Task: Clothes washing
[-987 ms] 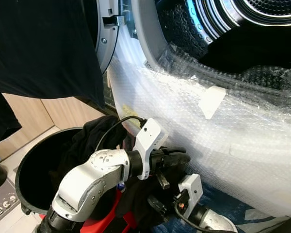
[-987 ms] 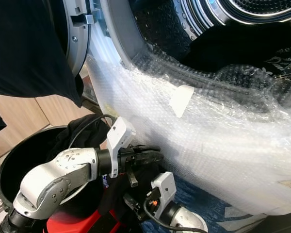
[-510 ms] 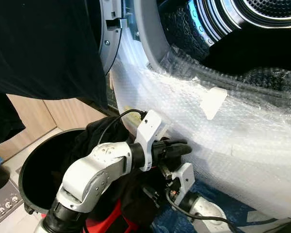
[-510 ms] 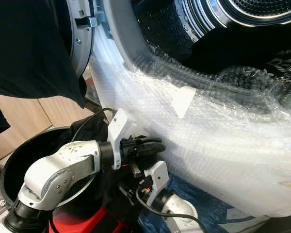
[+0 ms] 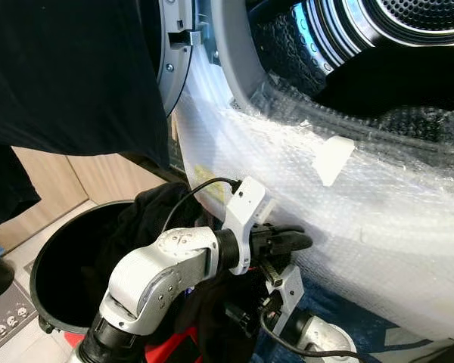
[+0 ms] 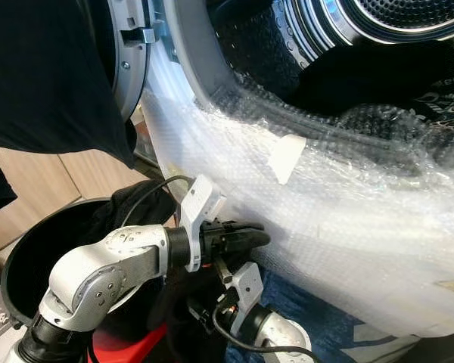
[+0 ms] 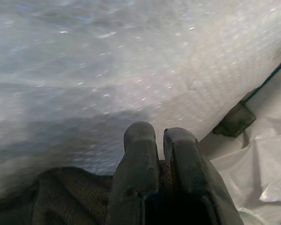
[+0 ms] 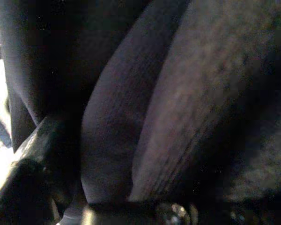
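While bent forward, left pincer pinches dark garment | right pincer: grip unclear

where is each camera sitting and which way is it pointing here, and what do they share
Left eye view: head, looking forward and down at the bubble-wrapped washer, black bin, both silver arms.
Right eye view: same scene; left gripper against the bubble wrap.
Left wrist view: along the left gripper's shut fingers, facing bubble wrap, dark cloth beneath.
Right wrist view: right arm low, close on dark clothes.
Shared: dark clothes and bubble wrap.
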Robot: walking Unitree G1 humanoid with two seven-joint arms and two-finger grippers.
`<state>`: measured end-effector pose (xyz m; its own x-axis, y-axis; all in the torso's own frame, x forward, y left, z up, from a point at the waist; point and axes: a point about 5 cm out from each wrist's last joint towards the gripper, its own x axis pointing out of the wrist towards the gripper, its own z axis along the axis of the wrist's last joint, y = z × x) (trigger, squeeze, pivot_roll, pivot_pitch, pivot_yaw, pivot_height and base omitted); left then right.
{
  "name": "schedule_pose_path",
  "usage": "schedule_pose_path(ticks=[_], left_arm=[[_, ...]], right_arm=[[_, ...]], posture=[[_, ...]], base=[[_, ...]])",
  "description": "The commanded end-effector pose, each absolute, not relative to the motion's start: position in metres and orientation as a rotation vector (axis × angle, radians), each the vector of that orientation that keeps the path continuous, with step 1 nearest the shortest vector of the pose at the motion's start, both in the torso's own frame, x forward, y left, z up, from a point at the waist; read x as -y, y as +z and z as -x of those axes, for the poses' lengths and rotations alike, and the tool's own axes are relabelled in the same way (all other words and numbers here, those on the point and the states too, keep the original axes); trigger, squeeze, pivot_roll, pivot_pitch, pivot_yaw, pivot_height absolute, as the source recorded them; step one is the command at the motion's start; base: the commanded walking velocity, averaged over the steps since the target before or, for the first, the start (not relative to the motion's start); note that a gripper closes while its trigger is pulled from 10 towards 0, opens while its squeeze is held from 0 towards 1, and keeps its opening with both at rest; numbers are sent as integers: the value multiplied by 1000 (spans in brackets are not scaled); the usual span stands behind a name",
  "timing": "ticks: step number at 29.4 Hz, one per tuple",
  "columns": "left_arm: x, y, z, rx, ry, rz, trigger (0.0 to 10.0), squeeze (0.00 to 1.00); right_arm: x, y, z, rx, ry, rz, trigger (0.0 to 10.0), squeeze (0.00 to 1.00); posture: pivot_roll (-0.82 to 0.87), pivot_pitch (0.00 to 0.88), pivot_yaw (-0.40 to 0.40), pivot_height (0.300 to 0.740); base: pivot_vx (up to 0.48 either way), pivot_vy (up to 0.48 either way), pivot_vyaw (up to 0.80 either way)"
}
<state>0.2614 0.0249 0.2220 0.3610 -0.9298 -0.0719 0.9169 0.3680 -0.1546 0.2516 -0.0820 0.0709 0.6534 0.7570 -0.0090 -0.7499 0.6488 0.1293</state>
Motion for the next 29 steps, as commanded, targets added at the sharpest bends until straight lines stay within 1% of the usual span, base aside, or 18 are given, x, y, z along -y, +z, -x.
schedule_pose_path(ticks=[1,3,4,5,7,9,11,12,13,15,17,19,21,23,25,27,29], left_arm=[[-14,242,-248,-83,-1290,115,10000,0],[-14,243,-248,-84,-1291,121,10000,0],[-14,244,-247,-90,-1288,126,10000,0],[-14,244,-247,-90,-1288,126,10000,0],[-16,245,-248,-102,-1276,126,10000,0],[-17,246,-248,-104,-1270,126,10000,0],[-17,246,-248,-105,-1268,127,10000,0],[-17,247,-249,-105,-1264,125,10000,0],[-17,247,-249,-105,-1260,122,10000,0],[-19,247,-250,-105,-1252,126,10000,0],[-20,248,-251,-106,-1250,128,10000,0],[-20,249,-251,-105,-1255,124,10000,0],[-19,250,-252,-103,-1262,126,10000,0],[-16,252,-249,-101,-1298,140,10000,0],[-16,253,-246,-107,-1327,159,10000,0],[-16,253,-243,-118,-1347,173,10000,0],[-18,253,-238,-148,-1380,203,10000,0]], right_arm=[[82,64,-255,-103,786,-115,10000,0],[83,64,-256,-104,771,-116,10000,0],[86,63,-260,-100,708,-118,10000,0],[86,63,-260,-100,708,-118,10000,0],[93,61,-268,-96,588,-115,10000,0],[99,61,-269,-91,539,-130,10000,0],[103,61,-270,-89,513,-143,10000,0],[110,62,-270,-86,499,-151,10000,0],[115,60,-270,-92,489,-138,10000,0],[119,58,-267,-98,519,-82,10000,0],[122,58,-266,-92,521,-69,10000,0],[135,59,-269,-79,454,-111,10000,0],[140,61,-271,-73,435,-140,10000,0],[134,70,-271,-29,476,-225,10000,0],[128,74,-270,-6,501,-258,10000,0],[124,75,-271,5,508,-268,10000,0],[122,78,-273,19,510,-268,10000,0]], posture=[[108,94,29,740],[108,94,29,740],[109,97,35,740],[109,97,35,740],[108,101,43,740],[108,102,43,740],[110,101,41,740],[116,106,36,740],[116,106,36,740],[110,101,38,740],[107,104,42,740],[115,109,32,740],[117,112,31,740],[120,129,34,740],[121,135,36,740],[122,134,38,740],[137,161,45,740]], base=[[0,0,0],[0,0,0],[0,0,0],[0,0,0],[0,0,0],[0,0,0],[0,0,0],[0,0,0],[0,0,0],[0,0,0],[0,0,0],[0,0,0],[0,0,0],[0,0,0],[0,0,0],[0,0,0],[0,0,0]])
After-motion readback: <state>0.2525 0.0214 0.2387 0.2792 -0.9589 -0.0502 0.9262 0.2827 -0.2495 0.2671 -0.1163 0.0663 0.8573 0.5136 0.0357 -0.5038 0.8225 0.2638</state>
